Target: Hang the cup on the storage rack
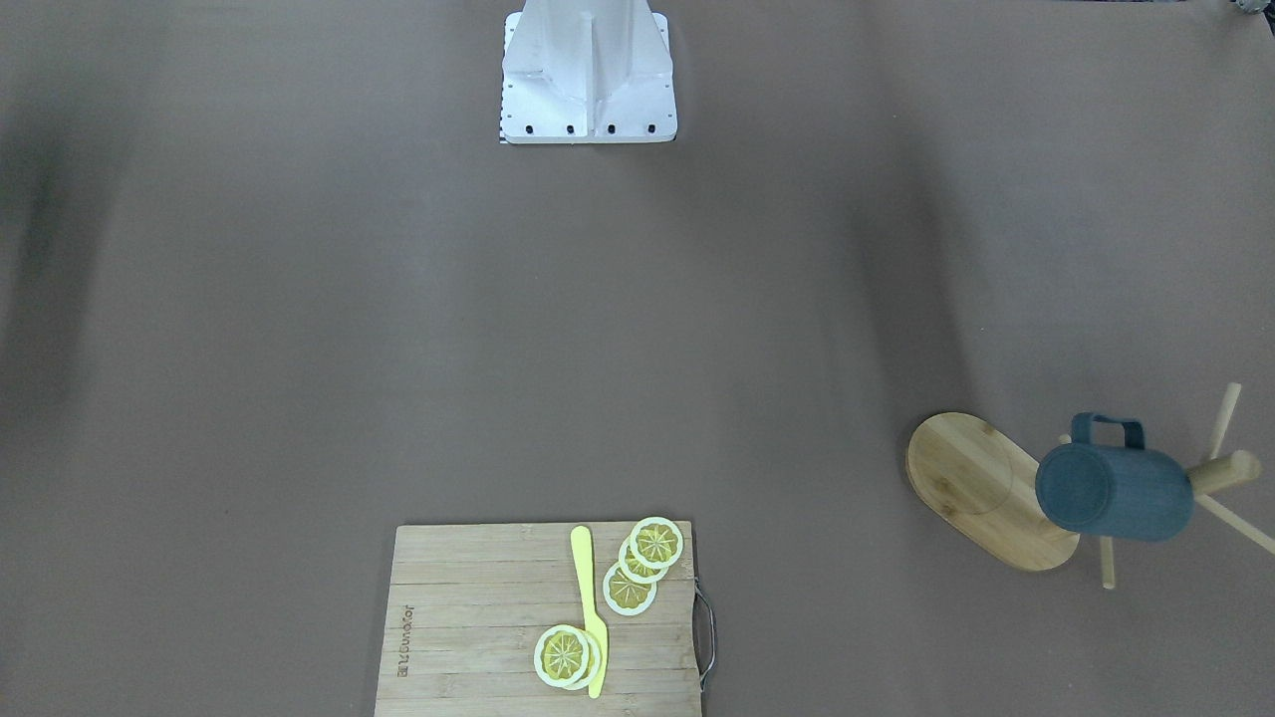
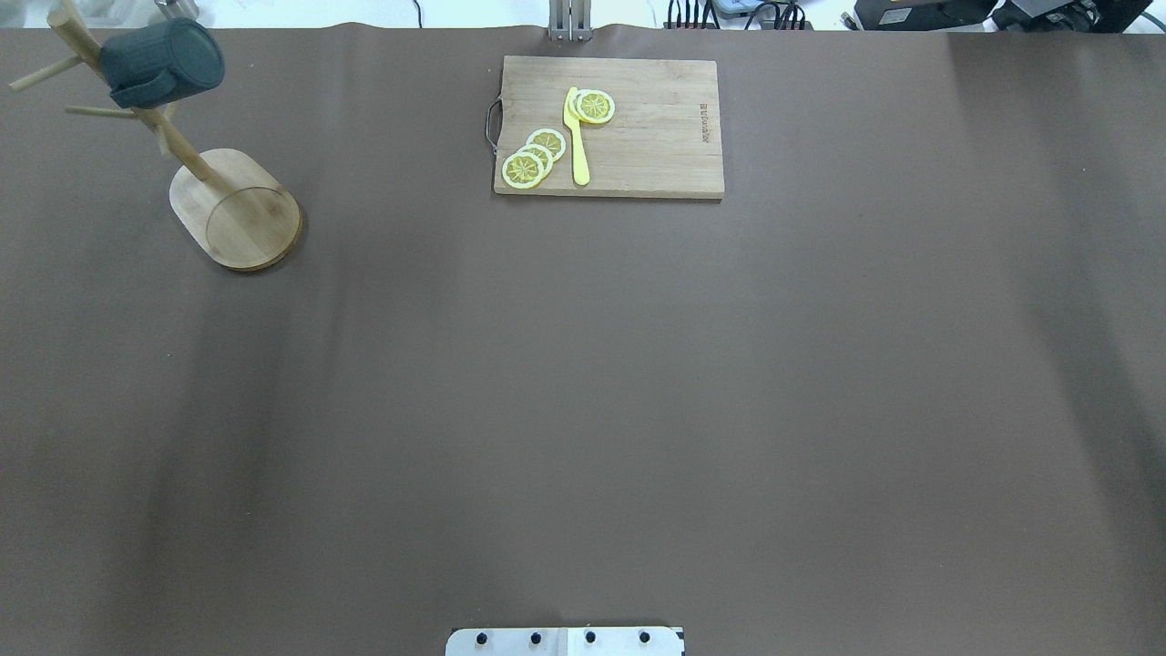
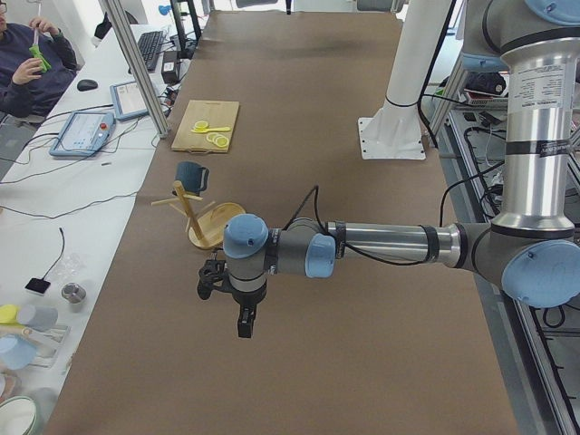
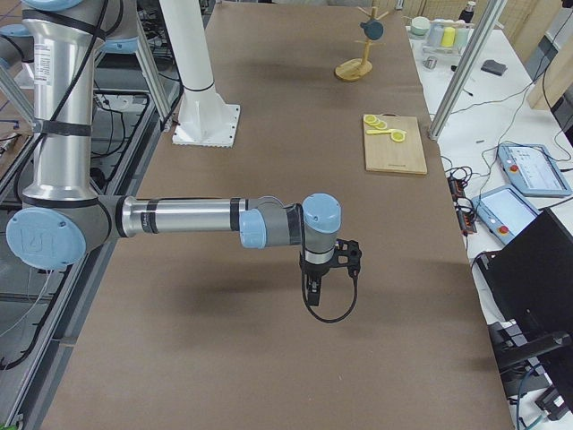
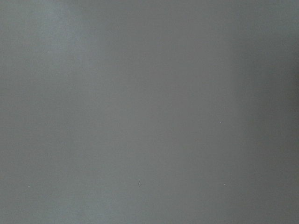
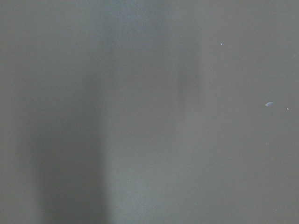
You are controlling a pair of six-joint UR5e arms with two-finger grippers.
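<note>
We see the cup [image 1: 1116, 493] up on the storage rack [image 1: 971, 488], at the far left of the table [image 2: 583, 383]. It lies on its side high among the pegs, clear of the rack's oval base. Its closed bottom faces out, and its handle sticks out from its side. We cannot make out which peg carries it. The rack stands upright on its base.

The left gripper [image 3: 245, 328] hangs over bare table, well apart from the rack and pointing down. It shows only in the side view, so we cannot tell how its jaws stand. The right gripper [image 4: 310, 296] hangs over the right part of the table, also pointing down and far from the cup. We cannot tell there either whether its jaws are parted or closed. Both wrist cameras show only plain brown surface.

At the far edge, near the middle, lies a bamboo cutting board [image 2: 656, 155]. On it are lemon slices [image 2: 533, 159] and a yellow knife [image 2: 577, 137].
</note>
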